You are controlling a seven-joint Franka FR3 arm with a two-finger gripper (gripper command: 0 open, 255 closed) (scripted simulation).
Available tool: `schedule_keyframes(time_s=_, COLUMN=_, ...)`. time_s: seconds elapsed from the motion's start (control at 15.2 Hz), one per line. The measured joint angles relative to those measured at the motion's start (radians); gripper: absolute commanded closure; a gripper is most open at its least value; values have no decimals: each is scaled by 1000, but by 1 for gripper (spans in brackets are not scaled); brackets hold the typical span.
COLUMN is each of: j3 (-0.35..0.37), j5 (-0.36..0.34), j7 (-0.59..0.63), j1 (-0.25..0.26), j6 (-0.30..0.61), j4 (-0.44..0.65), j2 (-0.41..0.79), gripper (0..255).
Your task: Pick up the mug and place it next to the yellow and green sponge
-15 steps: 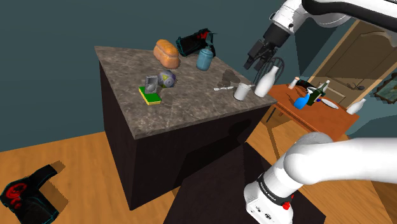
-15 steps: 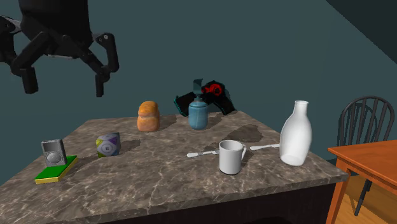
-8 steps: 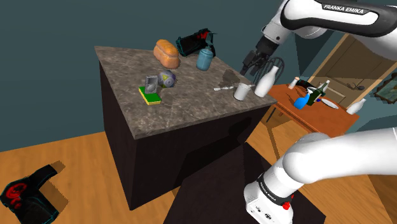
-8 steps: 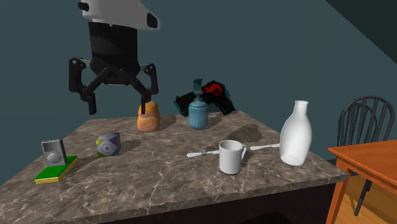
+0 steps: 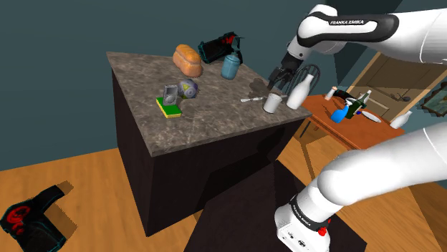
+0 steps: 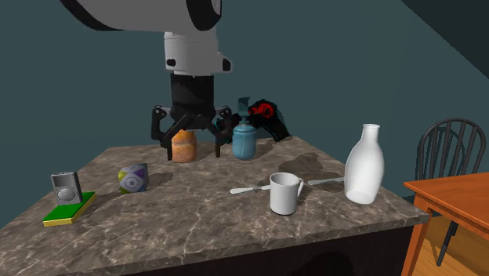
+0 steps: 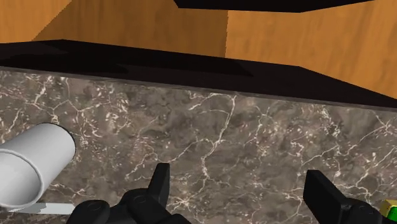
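A mug on a marbled counter [image 5: 215,122]; teal walls [image 5: 57,28]

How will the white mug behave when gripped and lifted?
The mug looks rigid and smooth-walled, so it may slip when squeezed. Upright on a flat base, it probably resists tipping. Its side handle could twist it if nudged.

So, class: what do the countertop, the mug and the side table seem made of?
Countertop: grey-brown stone, probably marble, going by its pale veins. Mug: plain matte white; material unclear. Side table: warm orange-brown top, likely wood.
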Motion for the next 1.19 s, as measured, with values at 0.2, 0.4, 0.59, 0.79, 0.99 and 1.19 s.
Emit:
schedule_keyframes(time_s=0.2, j3=-39, j5=0, j7=-45, j1=-9, j6=44, j4=48, j2=100, gripper=0)
schedule_keyframes(time_s=0.4, j3=-75, j5=11, j7=-91, j1=-18, j6=90, j4=102, j2=207, gripper=0)
schedule_keyframes(time_s=0.59, j3=-106, j5=27, j7=-137, j1=-32, j6=131, j4=148, j2=302, gripper=0)
schedule_keyframes(time_s=0.79, j3=-134, j5=54, j7=-191, j1=-52, j6=148, j4=227, j2=408, gripper=0)
schedule_keyframes(time_s=0.99, j3=-152, j5=91, j7=-241, j1=-77, j6=181, j4=297, j2=522, gripper=0)
schedule_keyframes(time_s=1.19, j3=-161, j5=125, j7=-283, j1=-108, j6=191, j4=383, j2=628, gripper=0)
